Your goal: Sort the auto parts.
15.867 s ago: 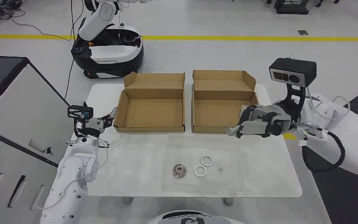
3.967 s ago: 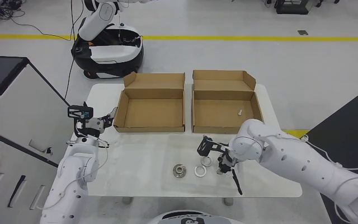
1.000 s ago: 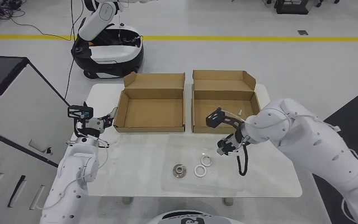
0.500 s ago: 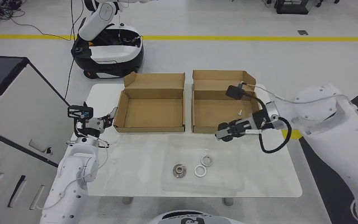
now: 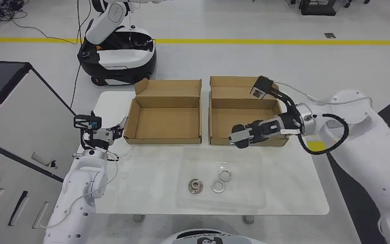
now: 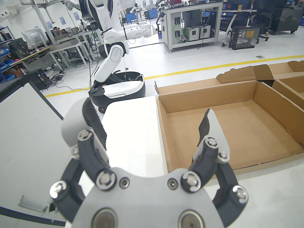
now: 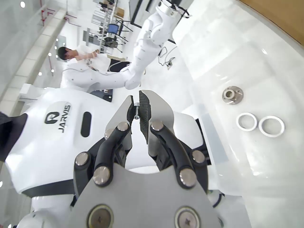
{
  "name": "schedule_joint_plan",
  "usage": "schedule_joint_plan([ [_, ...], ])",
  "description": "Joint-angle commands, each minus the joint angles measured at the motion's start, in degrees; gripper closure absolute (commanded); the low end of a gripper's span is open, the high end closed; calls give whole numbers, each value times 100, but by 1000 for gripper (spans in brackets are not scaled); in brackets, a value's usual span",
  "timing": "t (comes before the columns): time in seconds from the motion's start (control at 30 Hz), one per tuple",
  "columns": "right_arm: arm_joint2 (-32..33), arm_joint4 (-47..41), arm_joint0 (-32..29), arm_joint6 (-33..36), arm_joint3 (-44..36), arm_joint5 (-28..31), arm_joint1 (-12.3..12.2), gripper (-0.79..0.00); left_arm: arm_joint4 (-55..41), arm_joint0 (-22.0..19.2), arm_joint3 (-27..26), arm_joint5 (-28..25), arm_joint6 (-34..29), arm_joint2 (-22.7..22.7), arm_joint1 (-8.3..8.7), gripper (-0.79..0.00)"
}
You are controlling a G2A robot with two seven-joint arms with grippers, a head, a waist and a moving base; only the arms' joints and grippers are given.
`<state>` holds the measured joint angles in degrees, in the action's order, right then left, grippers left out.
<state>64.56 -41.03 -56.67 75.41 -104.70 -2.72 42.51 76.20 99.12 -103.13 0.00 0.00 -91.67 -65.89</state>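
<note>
White tabletop [image 5: 152, 177] holds the left box [image 5: 164, 125] and right box [image 5: 222, 122], open cardboard, side by side. Seemingly over the right box's front wall, the right gripper [image 7: 135, 99] pinches a small screw [image 7: 136, 112]. Beside the left box sits the left gripper [image 6: 147, 110], fingers spread. A flange [image 5: 194, 185] and two white rings [image 7: 237, 122] lie nearer the robot.

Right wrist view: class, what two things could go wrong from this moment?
1. The right gripper pinches the small screw at its very tip; it might slip out.
2. In the top view the gripper hangs near the front wall of the right box; released now, the screw could land on the table.
</note>
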Motion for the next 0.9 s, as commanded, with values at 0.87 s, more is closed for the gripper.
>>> schedule_joint_plan([
  [0.87, 22, -3406, 506, 566, 319, 212, 430, 0, 0, 0, 0, 0, 0, 0, 0, -785],
])
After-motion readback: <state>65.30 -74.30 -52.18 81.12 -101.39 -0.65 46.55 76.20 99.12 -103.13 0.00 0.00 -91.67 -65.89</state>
